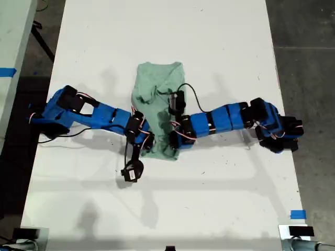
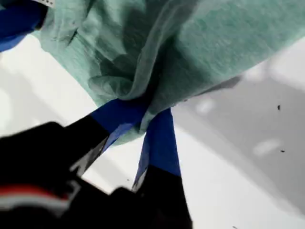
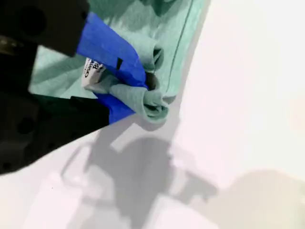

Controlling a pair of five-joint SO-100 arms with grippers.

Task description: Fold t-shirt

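Exterior view: the t-shirt (image 1: 158, 99) lay near the middle of the white worktop (image 1: 209, 36), folded into a narrow strip running away from the camera, its near edge bunched. Two blue arms reached in from the exterior view's left and right, and their ends met over the near part of the cloth. Which arm carried which camera could not be told from this view.

First wrist view: my first gripper (image 2: 145, 114) had its blue-taped jaws closed on a gathered fold of the t-shirt (image 2: 214, 43). The cloth rose out of the jaws and spread wide beyond them, lifted off the worktop (image 2: 248, 181), on which its shadow fell.

Second wrist view: my second gripper (image 3: 143, 98) had its jaws clamped on a rolled bunch at the edge of the t-shirt (image 3: 162, 24). A small knot of cloth poked out just past the jaw tips, above the worktop (image 3: 248, 95).
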